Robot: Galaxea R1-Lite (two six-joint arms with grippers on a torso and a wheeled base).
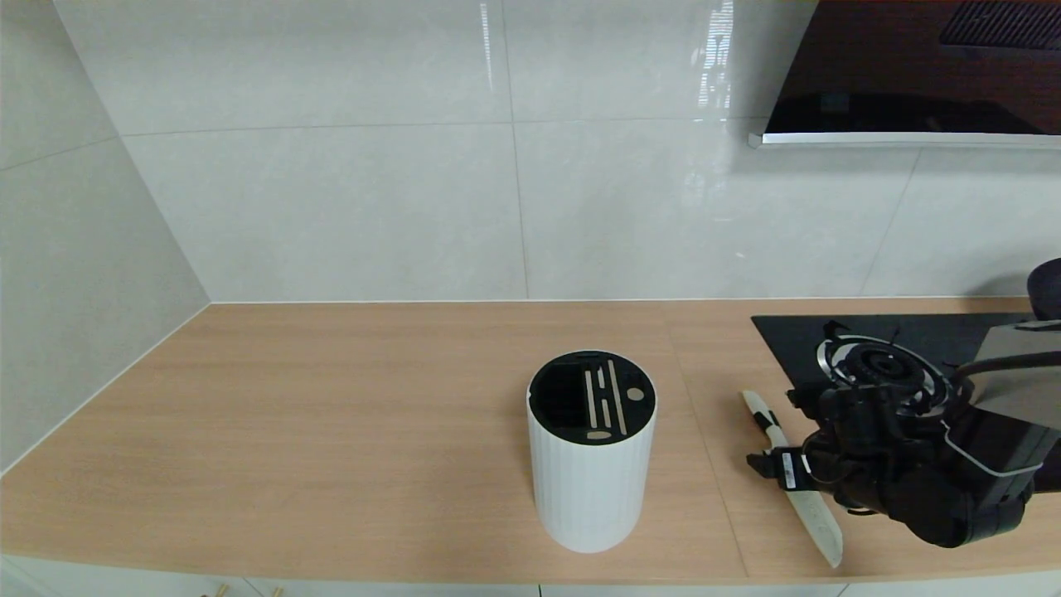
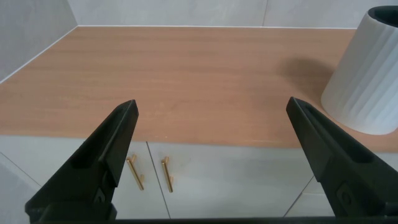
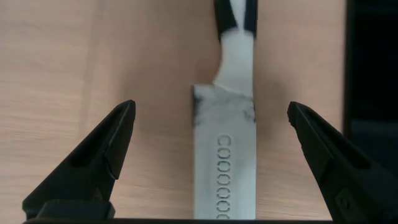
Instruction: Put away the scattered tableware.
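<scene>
A white ribbed knife holder (image 1: 590,477) with a black slotted top stands upright near the counter's front edge; its side also appears in the left wrist view (image 2: 364,74). To its right a white knife (image 1: 816,518) with a black-and-white handle lies flat on the wood. My right gripper (image 1: 779,429) hovers open just above it, a finger on either side of where blade meets handle. In the right wrist view the knife (image 3: 225,143) lies between the open fingers of the right gripper (image 3: 214,155), untouched. My left gripper (image 2: 211,155) is open and holds nothing, at the counter's front edge, left of the holder.
A black cooktop with a gas burner (image 1: 879,365) sits behind the knife at the right. A range hood (image 1: 912,75) hangs above it. Tiled walls close the back and left. Cabinet doors with gold handles (image 2: 166,174) lie below the counter edge. Bare wooden counter (image 1: 331,414) spreads left of the holder.
</scene>
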